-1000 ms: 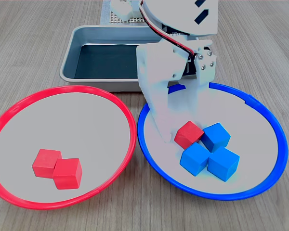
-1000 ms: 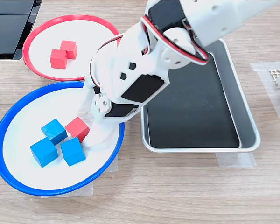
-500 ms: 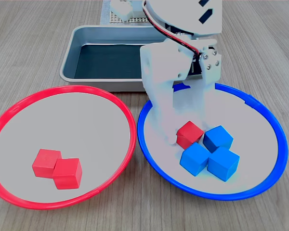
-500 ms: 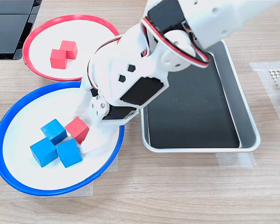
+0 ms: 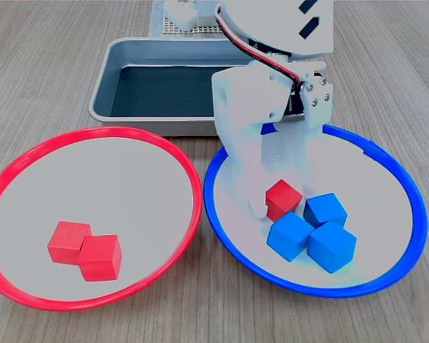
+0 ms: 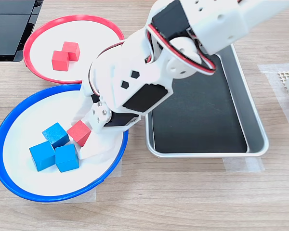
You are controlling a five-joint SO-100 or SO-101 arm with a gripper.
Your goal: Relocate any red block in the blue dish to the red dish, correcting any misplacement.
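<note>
A wood-grain table (image 5: pixel 50 64) is carrying the red dish (image 5: pixel 14 171), the blue dish (image 5: pixel 404 189) and a metal tray (image 5: pixel 129 50). The hand (image 5: pixel 275 204) is reaching into the blue dish, its fingers seemingly closing around the red block (image 5: pixel 284 198), though actual contact is hard to tell. Three blue cubes (image 5: pixel 311 232) are sitting beside it.

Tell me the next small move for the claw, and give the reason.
Probably close the claw on the red block and lift it straight up. In both exterior views the fingers seem to straddle that block inside the blue dish, though whether they already pinch it is unclear. Three blue cubes crowd against it, so a sideways drag would likely push them. The red dish comes afterwards.
</note>
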